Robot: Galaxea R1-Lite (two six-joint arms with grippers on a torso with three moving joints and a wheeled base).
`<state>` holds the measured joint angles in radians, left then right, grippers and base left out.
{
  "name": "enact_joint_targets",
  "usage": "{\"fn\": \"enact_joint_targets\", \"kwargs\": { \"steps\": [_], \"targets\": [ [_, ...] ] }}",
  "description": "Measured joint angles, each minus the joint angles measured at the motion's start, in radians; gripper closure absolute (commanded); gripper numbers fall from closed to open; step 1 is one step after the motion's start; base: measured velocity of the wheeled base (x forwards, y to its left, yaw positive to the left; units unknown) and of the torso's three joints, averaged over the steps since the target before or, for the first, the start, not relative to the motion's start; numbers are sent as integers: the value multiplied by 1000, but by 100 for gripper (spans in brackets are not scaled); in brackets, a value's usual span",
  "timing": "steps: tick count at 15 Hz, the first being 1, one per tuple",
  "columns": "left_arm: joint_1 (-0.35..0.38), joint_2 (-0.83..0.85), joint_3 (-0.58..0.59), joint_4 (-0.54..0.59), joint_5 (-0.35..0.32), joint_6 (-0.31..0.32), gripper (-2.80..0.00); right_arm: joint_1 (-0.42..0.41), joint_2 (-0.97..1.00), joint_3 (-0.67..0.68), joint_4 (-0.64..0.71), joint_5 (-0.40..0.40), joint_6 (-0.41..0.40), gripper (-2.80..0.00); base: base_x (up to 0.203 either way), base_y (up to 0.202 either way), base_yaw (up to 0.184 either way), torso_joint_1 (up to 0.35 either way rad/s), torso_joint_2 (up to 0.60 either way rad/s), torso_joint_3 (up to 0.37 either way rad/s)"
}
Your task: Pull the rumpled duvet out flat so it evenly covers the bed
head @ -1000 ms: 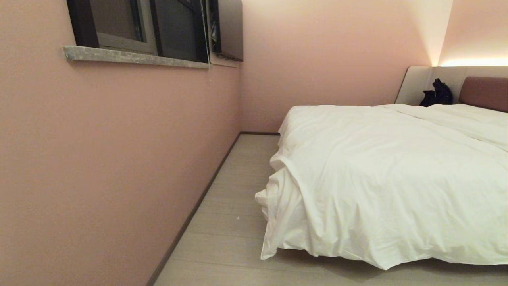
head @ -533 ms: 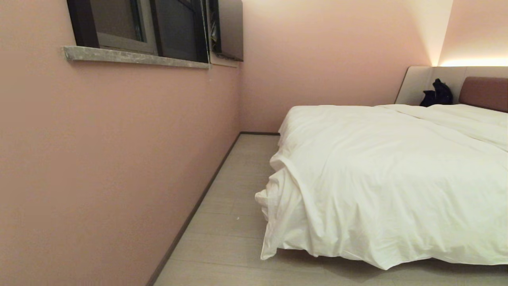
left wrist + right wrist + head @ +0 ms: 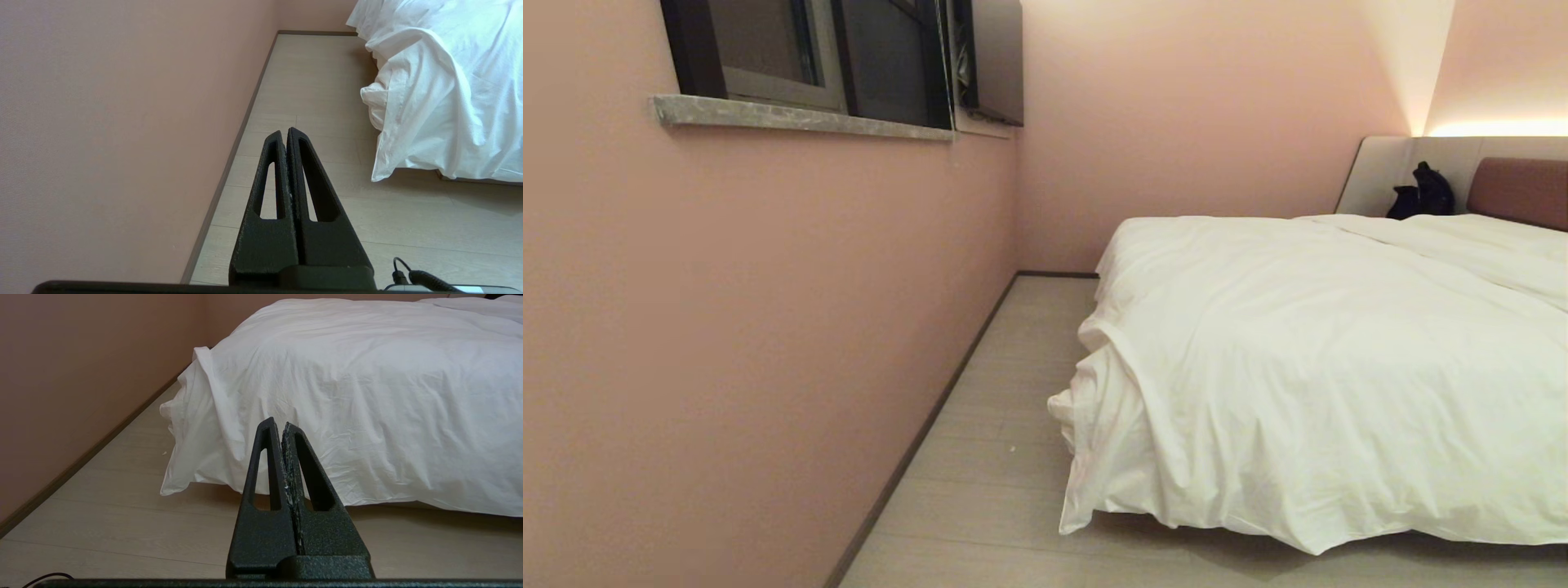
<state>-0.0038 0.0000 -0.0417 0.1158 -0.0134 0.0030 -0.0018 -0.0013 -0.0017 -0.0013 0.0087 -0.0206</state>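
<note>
My left fingers: my left gripper (image 3: 284, 131) has both fingers pressed tight together. They pinch nothing. They point at the floor (image 3: 310, 94) beside the bed.
My right fingers: my right gripper (image 3: 279, 424) is pressed together too, with nothing in it. It points at the side of the duvet (image 3: 367, 396) but does not touch it.
Where my arms are: both are low, in front of me, apart from the bed. Neither shows in my head view.
The duvet: it lies on top of the bed (image 3: 1515, 189) and hangs over the near side, almost down to the floor. It is puffy and white with soft creases.
The corner of the duvet: the corner (image 3: 1078, 425) on the wall (image 3: 727, 327) side of the bed is bunched up and droops down near the floor. I think this is the bit that needs pulling.
Far end of the bed: a dark thing (image 3: 1421, 193) sits there, next to the brown headboard. I cannot tell what it is.
How far along: I think I have not started pulling yet.
What could go wrong: if I only pull the drooping corner, the duvet could slide off the bed to the floor, because so much hangs there already.
Also: if I pinch too little cloth, it could slip out of my fingers.
Also: the gap between the bed and the wall is narrow, so my left arm could bump the wall.
</note>
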Motion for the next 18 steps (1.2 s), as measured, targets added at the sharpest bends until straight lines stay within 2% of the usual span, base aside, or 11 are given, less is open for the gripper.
{"fn": "enact_joint_targets", "kwargs": {
  "steps": [18],
  "targets": [
    [0, 0, 0, 0, 0, 0, 0, -1, 0, 0, 0, 0, 1, 0, 0, 0, 0, 0, 0, 0]
  ]
}}
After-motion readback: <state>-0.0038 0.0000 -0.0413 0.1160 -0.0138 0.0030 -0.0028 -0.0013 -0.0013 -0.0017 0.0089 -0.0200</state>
